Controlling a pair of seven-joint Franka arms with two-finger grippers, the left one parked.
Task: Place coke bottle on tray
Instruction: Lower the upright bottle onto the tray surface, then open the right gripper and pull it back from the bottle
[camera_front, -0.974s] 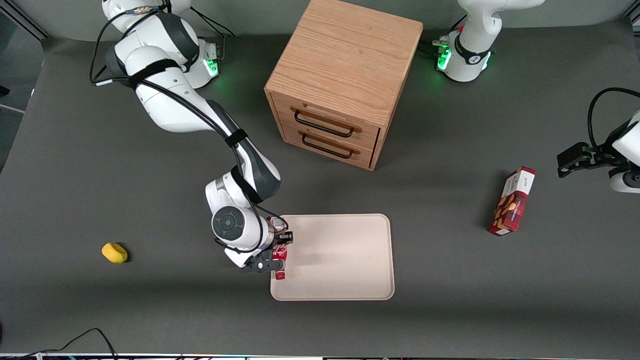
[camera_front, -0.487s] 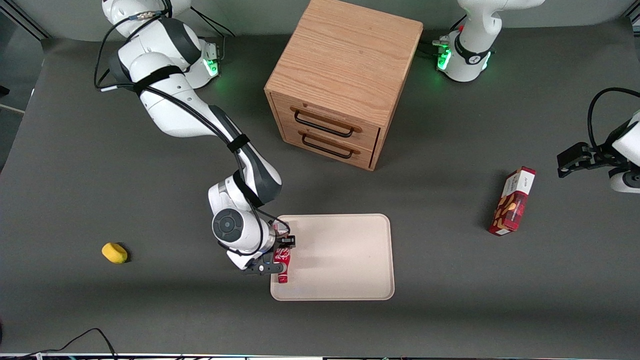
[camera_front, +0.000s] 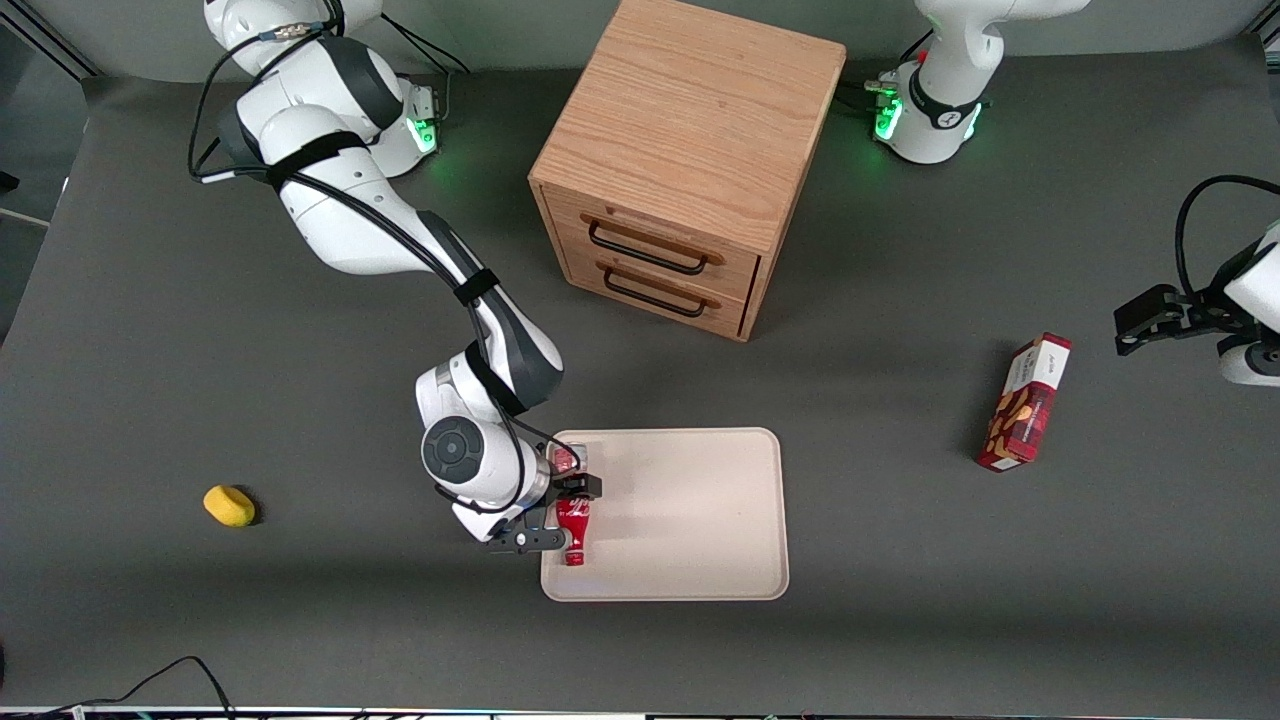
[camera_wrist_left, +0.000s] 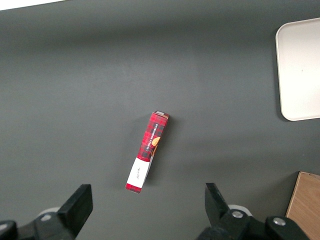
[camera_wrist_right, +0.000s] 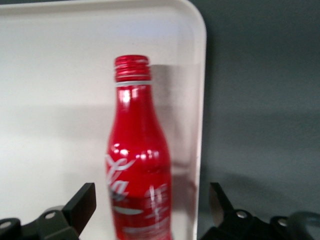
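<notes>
The coke bottle (camera_front: 573, 528) is slim and red with white script. It lies on the beige tray (camera_front: 690, 520) close to the tray's edge at the working arm's end, with its red cap toward the front camera. In the right wrist view the coke bottle (camera_wrist_right: 137, 165) lies along the tray's rim (camera_wrist_right: 199, 100). My gripper (camera_front: 566, 503) hangs over the bottle's lower body. In the right wrist view my gripper (camera_wrist_right: 150, 210) is open, with its fingers (camera_wrist_right: 82, 202) on either side of the bottle and a gap showing at each.
A wooden two-drawer cabinet (camera_front: 680, 160) stands farther from the front camera than the tray. A red snack box (camera_front: 1025, 402) lies toward the parked arm's end and also shows in the left wrist view (camera_wrist_left: 147, 151). A yellow object (camera_front: 229, 505) lies toward the working arm's end.
The gripper and bottle have shifted a little farther over the tray, toward the parked arm's end. The bottle's cap now lies slightly nearer the front camera.
</notes>
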